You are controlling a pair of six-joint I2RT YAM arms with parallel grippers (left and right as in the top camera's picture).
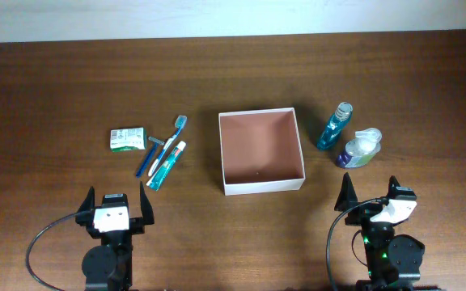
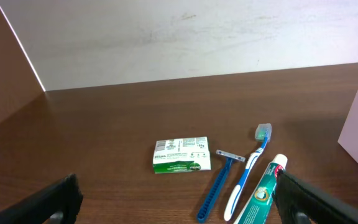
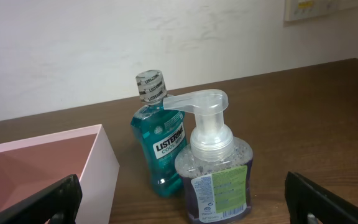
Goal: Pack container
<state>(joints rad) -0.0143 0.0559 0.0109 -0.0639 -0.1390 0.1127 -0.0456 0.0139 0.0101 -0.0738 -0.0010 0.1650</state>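
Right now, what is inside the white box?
Nothing. From above, the container shows only its bare reddish-brown floor. No part of that floor is covered, so nothing can be hidden there.

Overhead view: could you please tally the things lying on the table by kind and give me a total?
Container: 1
Soap packet: 1
Razor: 1
Toothbrush: 1
Toothpaste: 1
Mouthwash: 1
Pump bottle: 1
Total: 7
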